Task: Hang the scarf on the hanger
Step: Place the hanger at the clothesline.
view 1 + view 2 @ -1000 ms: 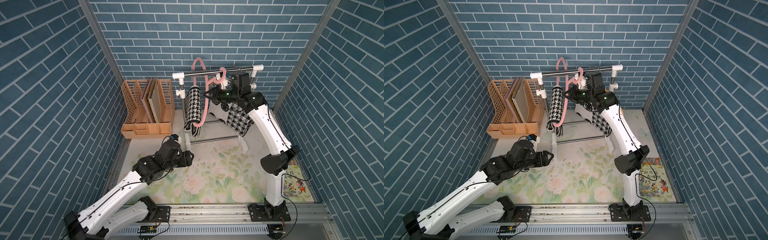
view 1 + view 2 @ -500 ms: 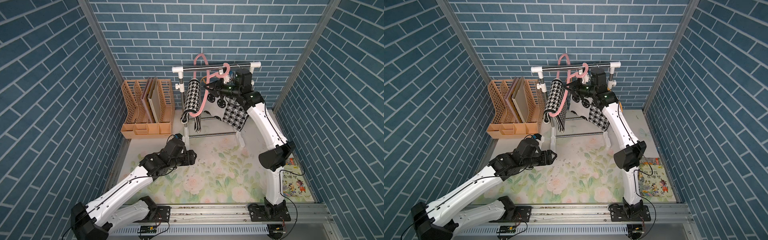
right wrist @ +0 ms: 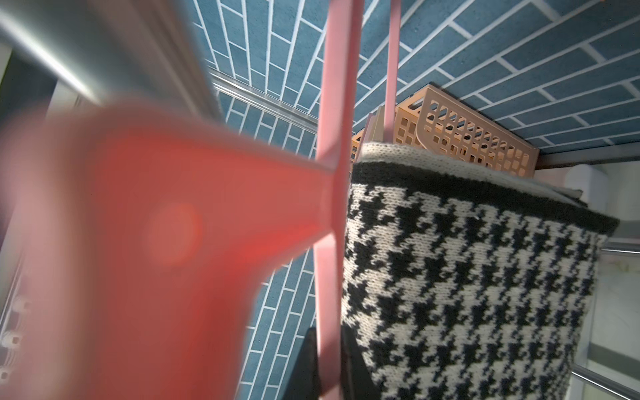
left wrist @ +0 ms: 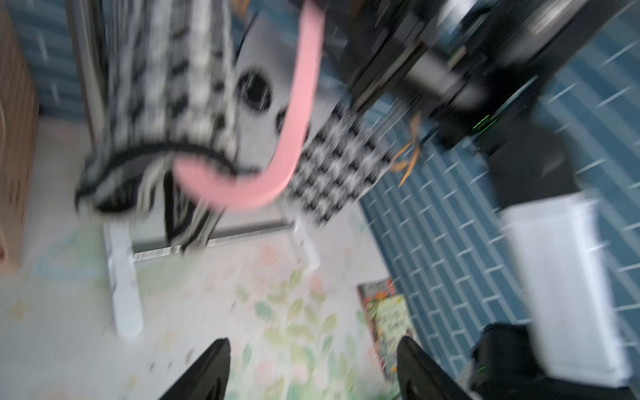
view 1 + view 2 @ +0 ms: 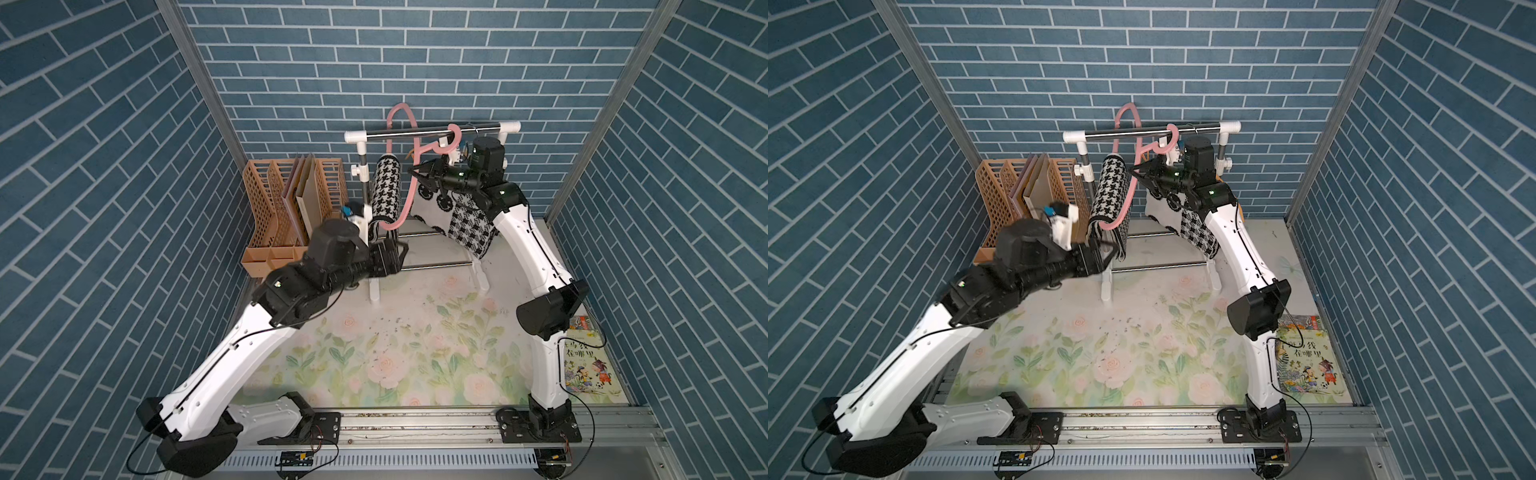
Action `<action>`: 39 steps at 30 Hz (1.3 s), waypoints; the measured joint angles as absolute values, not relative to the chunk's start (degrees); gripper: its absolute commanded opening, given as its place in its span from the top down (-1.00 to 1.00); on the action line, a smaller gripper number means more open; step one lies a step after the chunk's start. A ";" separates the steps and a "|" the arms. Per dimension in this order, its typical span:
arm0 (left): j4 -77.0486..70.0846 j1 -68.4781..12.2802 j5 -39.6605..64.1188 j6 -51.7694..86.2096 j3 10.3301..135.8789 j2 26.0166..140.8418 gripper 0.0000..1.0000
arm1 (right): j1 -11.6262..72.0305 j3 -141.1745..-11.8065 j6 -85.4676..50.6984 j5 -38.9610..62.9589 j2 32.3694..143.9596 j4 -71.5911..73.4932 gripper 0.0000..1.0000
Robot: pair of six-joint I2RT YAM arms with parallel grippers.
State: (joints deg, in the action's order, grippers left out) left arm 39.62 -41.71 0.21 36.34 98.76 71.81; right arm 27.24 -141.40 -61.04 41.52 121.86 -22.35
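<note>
A black-and-white houndstooth scarf is draped over a pink hanger. Another cloth hangs under my right arm. The hanger's hook is by the steel rail of the rack. My right gripper is shut on the hanger's thin pink bar, with the scarf right beside it. My left gripper stands open and holds nothing, just below the scarf's fringed end and the hanger's lower curve.
A tan slotted file holder with boards in it stands left of the rack. The rack's white feet and low steel bar rest on the floral mat. A picture book lies at the right wall, beside my right arm's base.
My right arm has lifted the hanger and scarf a little higher. My left arm has reached forward and upward to the scarf's lower end, its jaws still open.
</note>
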 measured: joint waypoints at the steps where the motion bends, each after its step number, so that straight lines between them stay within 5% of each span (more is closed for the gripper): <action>1: 39.81 -41.71 -1.48 34.65 106.21 74.39 -0.58 | 27.24 -140.94 -60.18 41.10 121.38 -23.05 1.00; 8: 43.57 -41.80 -9.93 20.29 132.53 89.34 -0.63 | 27.27 -136.62 -56.23 38.33 117.08 -29.15 1.00; 22: 49.28 -41.80 -7.77 14.63 125.95 103.31 -0.59 | 27.53 -136.62 -52.60 36.91 116.22 -34.11 1.00; 27: 49.95 -41.69 -7.22 16.60 126.69 103.35 -0.08 | 28.10 -136.62 -52.18 36.77 116.22 -34.89 1.00; 35: 50.92 -40.71 -2.76 19.18 126.72 103.90 0.38 | 28.77 -136.66 -51.72 36.67 116.22 -35.22 1.00; 39: 51.55 -39.55 -1.32 20.71 126.72 103.90 1.00 | 28.77 -136.66 -51.40 36.51 116.22 -35.18 1.00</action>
